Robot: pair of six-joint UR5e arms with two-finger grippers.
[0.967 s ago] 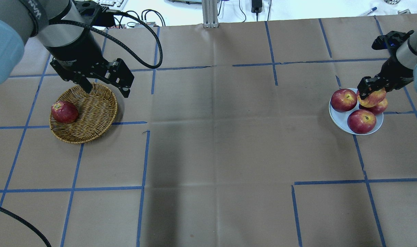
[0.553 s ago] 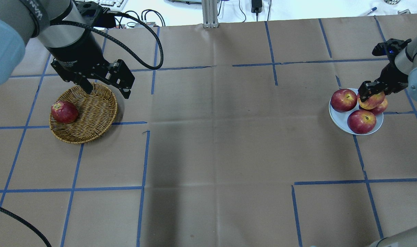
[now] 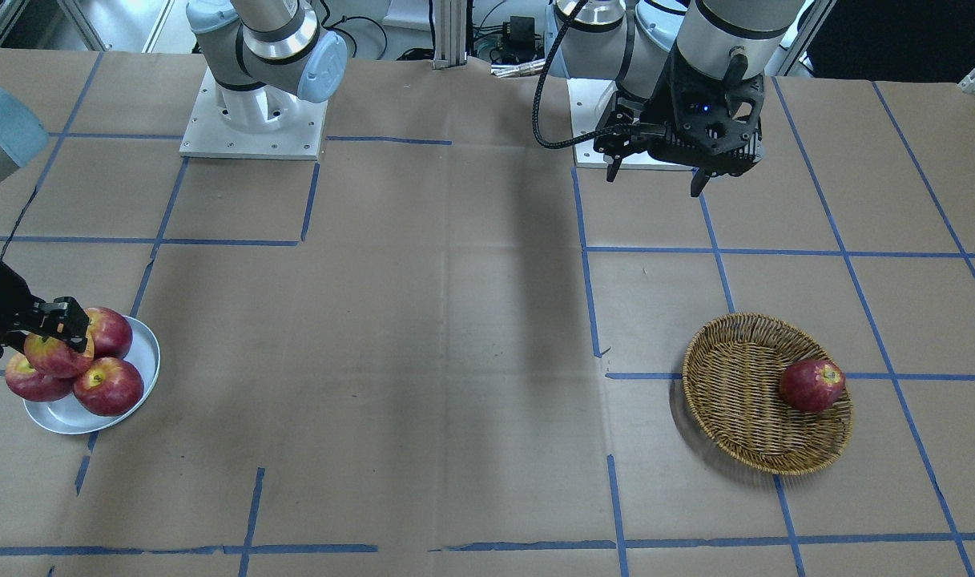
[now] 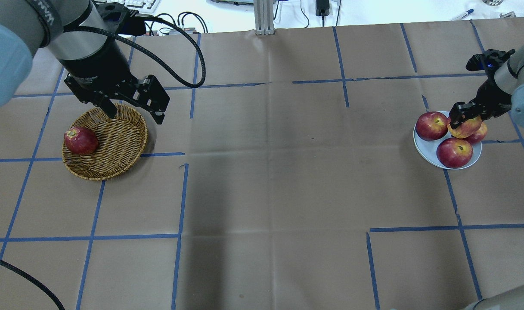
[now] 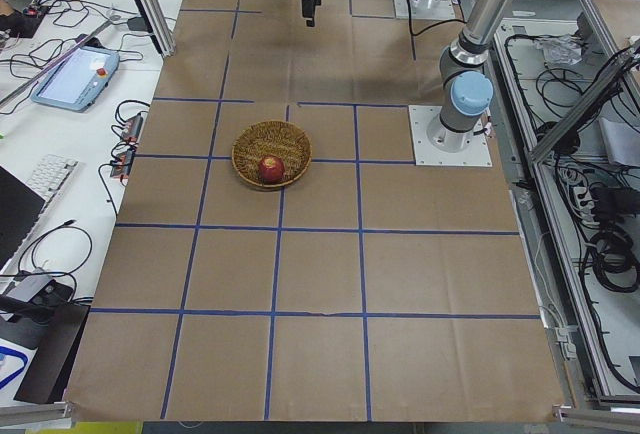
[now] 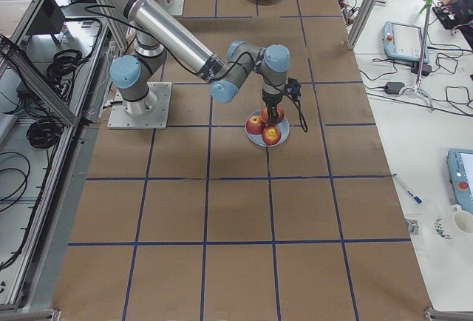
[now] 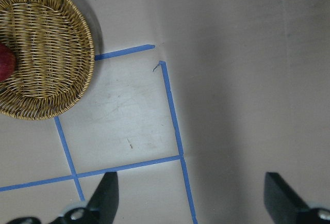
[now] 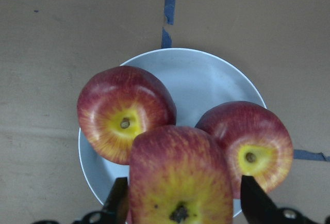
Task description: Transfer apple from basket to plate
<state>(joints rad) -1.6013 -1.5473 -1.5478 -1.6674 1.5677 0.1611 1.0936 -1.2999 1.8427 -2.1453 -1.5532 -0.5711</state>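
The apple (image 8: 178, 167) is between the opening fingers of the right gripper (image 8: 183, 206) and rests over the plate (image 8: 206, 79), on top of three darker apples (image 8: 124, 113) that are laid there. The left gripper (image 7: 188, 198) is spread wide and empty, poised over the table (image 4: 262, 172) beside the basket (image 4: 115, 142), in which one dark red apple (image 4: 80, 140) is seen.

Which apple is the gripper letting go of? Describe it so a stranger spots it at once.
Find the pale blue-grey plate at the end of the table on the robot's right, carrying three dark red apples. Over them, the fingers of the right gripper are opening around a fourth apple. It alone is lighter red, streaked yellow-orange.
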